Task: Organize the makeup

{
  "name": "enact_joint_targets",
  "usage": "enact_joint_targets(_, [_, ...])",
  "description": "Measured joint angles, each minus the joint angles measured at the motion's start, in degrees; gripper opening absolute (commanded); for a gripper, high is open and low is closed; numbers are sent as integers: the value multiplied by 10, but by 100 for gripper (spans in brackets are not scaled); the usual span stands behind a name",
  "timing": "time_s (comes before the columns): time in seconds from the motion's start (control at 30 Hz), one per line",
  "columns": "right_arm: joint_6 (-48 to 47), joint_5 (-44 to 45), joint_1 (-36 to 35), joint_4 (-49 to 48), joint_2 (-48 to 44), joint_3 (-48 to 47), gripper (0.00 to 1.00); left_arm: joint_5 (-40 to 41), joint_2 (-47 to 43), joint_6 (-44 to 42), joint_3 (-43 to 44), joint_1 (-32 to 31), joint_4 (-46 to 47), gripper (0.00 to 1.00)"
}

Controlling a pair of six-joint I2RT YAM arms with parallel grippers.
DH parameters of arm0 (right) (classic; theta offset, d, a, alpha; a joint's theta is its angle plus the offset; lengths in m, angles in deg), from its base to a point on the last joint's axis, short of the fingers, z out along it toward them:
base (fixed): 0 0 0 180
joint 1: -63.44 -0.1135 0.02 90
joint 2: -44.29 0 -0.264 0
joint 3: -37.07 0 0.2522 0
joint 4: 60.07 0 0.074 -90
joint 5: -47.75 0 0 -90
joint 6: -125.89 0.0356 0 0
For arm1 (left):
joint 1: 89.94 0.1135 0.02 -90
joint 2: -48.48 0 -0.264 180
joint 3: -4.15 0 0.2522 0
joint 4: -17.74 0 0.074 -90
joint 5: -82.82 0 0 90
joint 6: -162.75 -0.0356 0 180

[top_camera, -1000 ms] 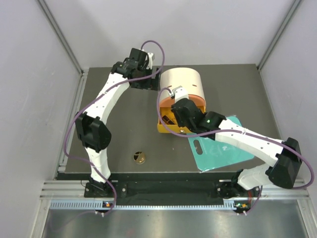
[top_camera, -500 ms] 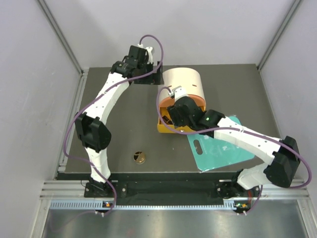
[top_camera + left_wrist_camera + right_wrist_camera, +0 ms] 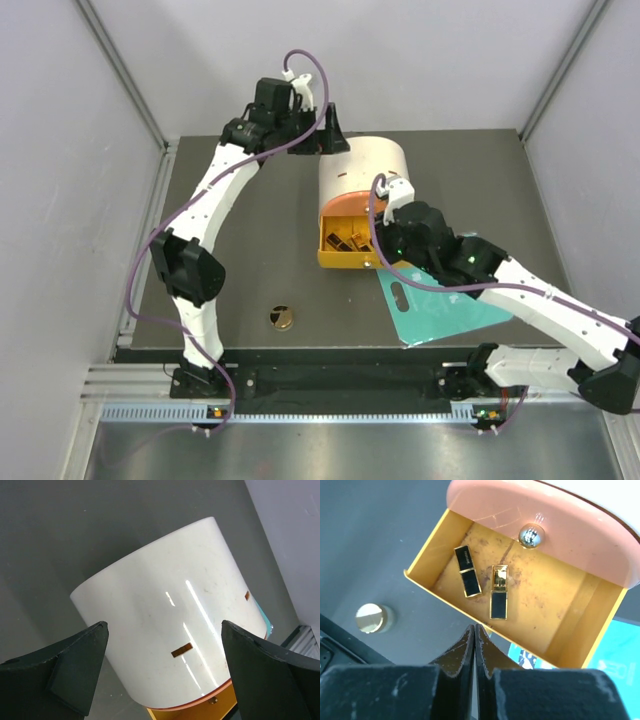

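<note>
Two black-and-gold cases [image 3: 467, 571] lie flat in the open drawer [image 3: 560, 600] of the cylinder box [image 3: 165, 580], near each other but apart; I judge that part done. The round gold compact [image 3: 370, 618] sits out on the bench [image 3: 375, 535], left to do. Drawer scuffed matte orange, chrome ball knob [image 3: 530, 535]; shell glossy cream. Right hand [image 3: 475, 635] pinched closed, empty, over the drawer's near wall. Left hand [image 3: 163, 625] spread wide, empty, above the shell.

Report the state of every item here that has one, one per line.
Left gripper: open, jaws above the cream box.
Right gripper: shut, empty.
Drawer: pulled open.
Two black-and-gold pieces: lying flat in the drawer.
Compact: lying on the table, outside the drawer.
</note>
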State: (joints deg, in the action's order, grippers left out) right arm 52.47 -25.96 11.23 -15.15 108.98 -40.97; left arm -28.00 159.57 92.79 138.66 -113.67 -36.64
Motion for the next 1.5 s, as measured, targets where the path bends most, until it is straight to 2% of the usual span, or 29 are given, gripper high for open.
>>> enact_joint_targets(0.43, [26, -68, -19, 25, -35, 83, 0, -42, 25, -2, 3, -1, 3, 99])
enact_joint_targets(0.67, [27, -58, -20, 23, -19, 121, 0, -54, 31, -10, 2, -8, 3, 99])
enact_joint_targets(0.97, [20, 15, -20, -4, 65, 118, 0, -56, 31, -30, 2, -14, -8, 99])
enact_joint_targets(1.27, [-11, 150, -21, -40, 92, 90, 0, -56, 36, -39, 2, -15, -12, 99])
enact_joint_targets(1.5, [-35, 225, -21, -111, 128, 78, 0, -55, 38, -46, 2, -14, -27, 99])
